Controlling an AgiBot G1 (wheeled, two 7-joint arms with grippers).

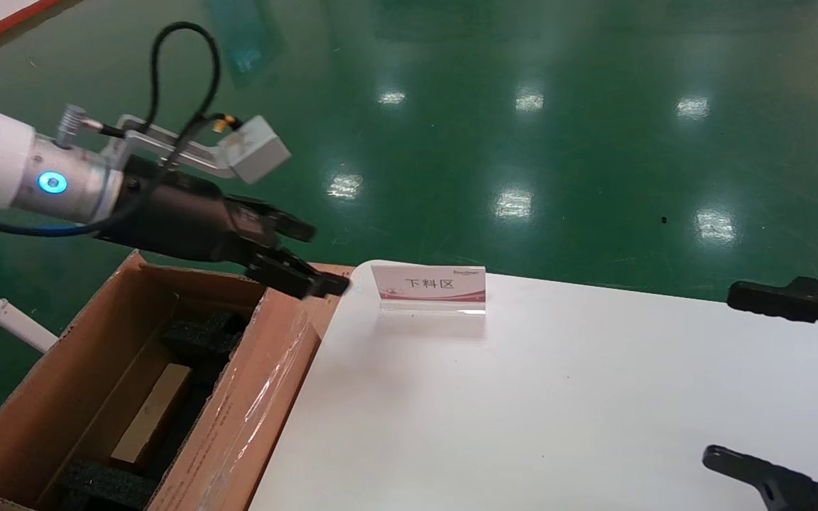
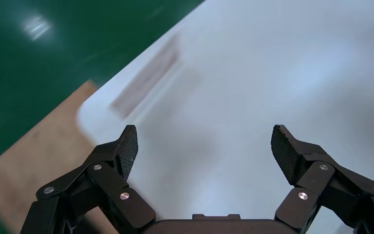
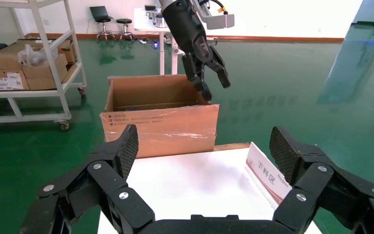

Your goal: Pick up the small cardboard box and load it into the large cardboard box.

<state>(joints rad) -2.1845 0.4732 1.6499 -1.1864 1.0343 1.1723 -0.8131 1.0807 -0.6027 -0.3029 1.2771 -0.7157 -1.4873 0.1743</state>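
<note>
Already the large cardboard box (image 1: 61,397) at the frame's lower left holds the small cardboard box (image 1: 153,415) between its foam blocks. Spread and empty above the carton's far corner, the left pincer (image 1: 302,259) should lift clear without snagging the taped flap; the right pincer (image 1: 771,387) waits spread at the right edge.

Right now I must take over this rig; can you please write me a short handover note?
Left gripper: open, empty, above the far corner of the large cardboard box, beside the white table.
Right gripper: open, empty, over the table's right edge.
Small cardboard box: lies inside the large box, between black foam blocks.
Done: loading seems complete.
Left: probably only to draw the left arm back. A sign card stands on the table.
</note>
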